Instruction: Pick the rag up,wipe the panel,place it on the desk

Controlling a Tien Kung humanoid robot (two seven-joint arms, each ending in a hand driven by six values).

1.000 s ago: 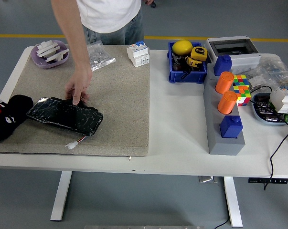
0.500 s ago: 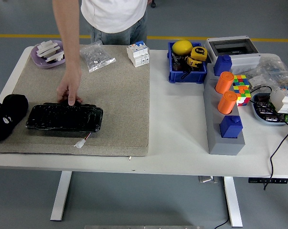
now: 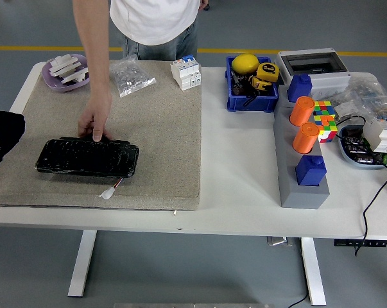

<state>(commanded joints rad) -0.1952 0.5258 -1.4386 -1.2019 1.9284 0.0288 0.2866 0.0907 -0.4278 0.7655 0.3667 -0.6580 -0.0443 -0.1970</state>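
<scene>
Black glossy panel (image 3: 86,157) lies flat on the mat's left half.

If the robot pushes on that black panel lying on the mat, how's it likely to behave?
The black panel looks flat and rigid, so it would probably slide as one piece rather than flex. The felt-like mat should resist sliding. Its glossy face looks wrinkled or cracked, so it may be fragile. The person's hand at its far edge may also brace it.

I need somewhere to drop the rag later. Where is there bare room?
Free: the white table between the beige mat and grey block, and the mat right of the black panel. The far right is crowded around the blue bin.
</scene>
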